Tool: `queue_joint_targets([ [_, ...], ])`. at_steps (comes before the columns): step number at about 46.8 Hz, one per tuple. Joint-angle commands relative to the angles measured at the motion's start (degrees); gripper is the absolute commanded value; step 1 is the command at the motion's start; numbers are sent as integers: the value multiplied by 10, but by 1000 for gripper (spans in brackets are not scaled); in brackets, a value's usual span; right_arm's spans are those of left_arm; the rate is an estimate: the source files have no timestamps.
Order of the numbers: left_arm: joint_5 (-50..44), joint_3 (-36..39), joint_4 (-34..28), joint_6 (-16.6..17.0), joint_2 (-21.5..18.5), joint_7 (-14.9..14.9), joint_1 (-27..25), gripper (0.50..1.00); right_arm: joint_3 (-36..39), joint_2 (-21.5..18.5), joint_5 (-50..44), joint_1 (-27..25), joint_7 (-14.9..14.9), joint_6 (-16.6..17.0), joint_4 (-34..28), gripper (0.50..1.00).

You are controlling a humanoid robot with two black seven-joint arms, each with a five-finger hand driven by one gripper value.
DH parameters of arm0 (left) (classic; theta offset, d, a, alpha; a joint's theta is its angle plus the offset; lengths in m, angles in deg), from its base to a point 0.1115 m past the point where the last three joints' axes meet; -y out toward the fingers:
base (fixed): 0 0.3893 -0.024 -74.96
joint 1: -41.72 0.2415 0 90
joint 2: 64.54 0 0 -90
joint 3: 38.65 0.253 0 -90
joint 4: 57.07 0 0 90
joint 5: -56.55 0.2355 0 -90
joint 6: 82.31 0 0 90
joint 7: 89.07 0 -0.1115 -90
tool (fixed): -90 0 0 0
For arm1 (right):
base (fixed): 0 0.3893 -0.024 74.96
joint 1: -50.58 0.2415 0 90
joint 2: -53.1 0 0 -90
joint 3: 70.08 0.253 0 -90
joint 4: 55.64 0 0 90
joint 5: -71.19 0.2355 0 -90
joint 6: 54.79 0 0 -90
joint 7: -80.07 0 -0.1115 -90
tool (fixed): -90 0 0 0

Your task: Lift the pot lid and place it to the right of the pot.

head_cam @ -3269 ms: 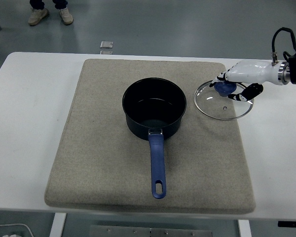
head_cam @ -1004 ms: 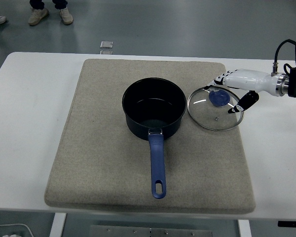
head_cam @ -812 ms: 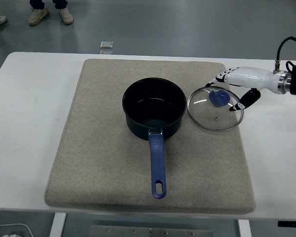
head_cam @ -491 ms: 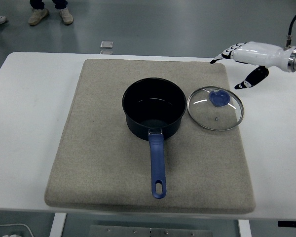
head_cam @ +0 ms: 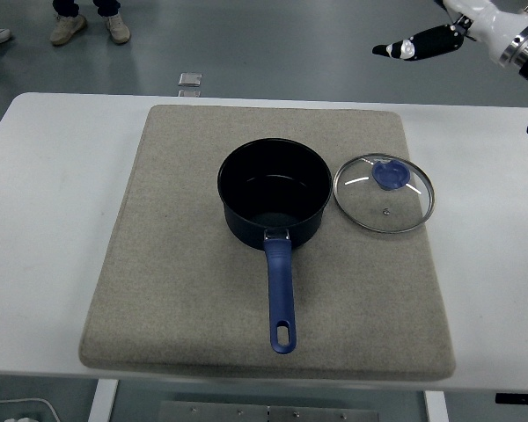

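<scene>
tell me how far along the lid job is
Looks done. The glass lid lies flat on the grey mat, to the right of the open pot and close beside it. Nothing is in hand: the right hand is raised at the top right corner, well clear of the lid and holding nothing. The left arm is out of view. Nothing seems left to do.

Even, bright overhead light fills the scene, and shadows are soft and faint. The glass lid [head_cam: 384,193] carries small white glints on its rim; the pot [head_cam: 274,191] interior reflects dimly. Focus is sharp throughout, with no visible blur or edge warping.
</scene>
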Motion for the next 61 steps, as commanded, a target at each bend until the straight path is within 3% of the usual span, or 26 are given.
queue_joint_targets([
  [1,0,0,0,0,0,0,0,1000,0,0,73,1,0,-2,-8,913],
  [21,0,0,0,0,0,0,0,1000,-7,-8,409,-7,0,6,-35,915],
  [29,0,1,0,0,0,0,0,1000,-6,-10,469,-23,-49,3,-35,915],
  [37,0,1,0,0,0,0,0,1000,-8,-11,501,-29,-61,5,-35,915],
  [43,0,0,0,0,0,0,0,1000,-7,-21,500,-52,-106,1,-35,917],
  [61,0,1,0,0,0,0,0,1000,-10,-27,450,-74,-106,4,-33,917],
])
